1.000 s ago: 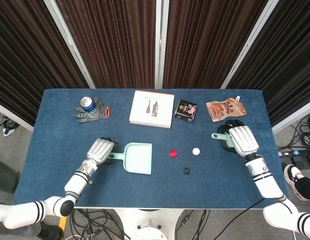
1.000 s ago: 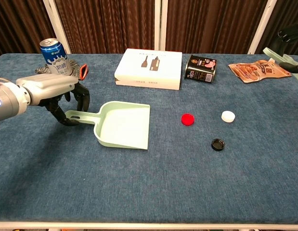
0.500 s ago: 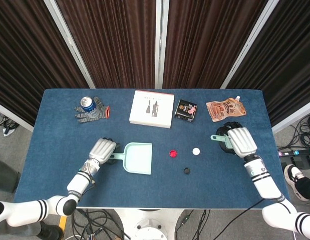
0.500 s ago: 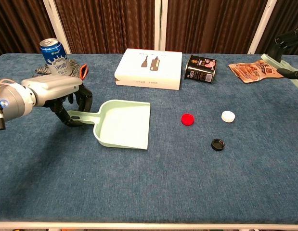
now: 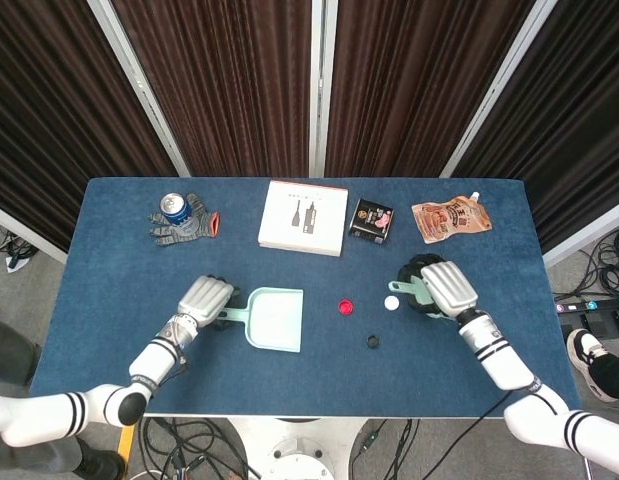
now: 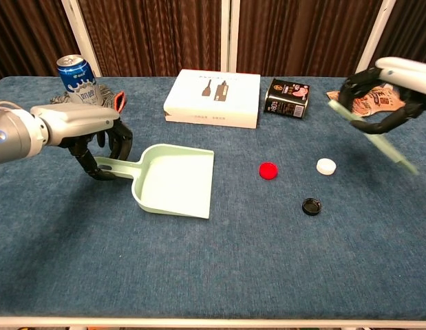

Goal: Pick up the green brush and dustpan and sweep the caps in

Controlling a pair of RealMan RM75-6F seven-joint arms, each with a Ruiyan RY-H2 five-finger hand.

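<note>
Left hand (image 6: 75, 130): we see it gripping the dustpan (image 6: 175, 180) by its handle, pan flat on the table (image 6: 219, 275), mouth toward 3 o'clock.
Right hand (image 6: 398, 86): we see it holding the green brush (image 6: 372, 137) tilted above the table.
Caps: red cap (image 6: 268, 170), white cap (image 6: 325, 166), black cap (image 6: 311, 205), at 3 o'clock of the pan, well apart from it.
White cap: just beside the brush in the head view.
</note>
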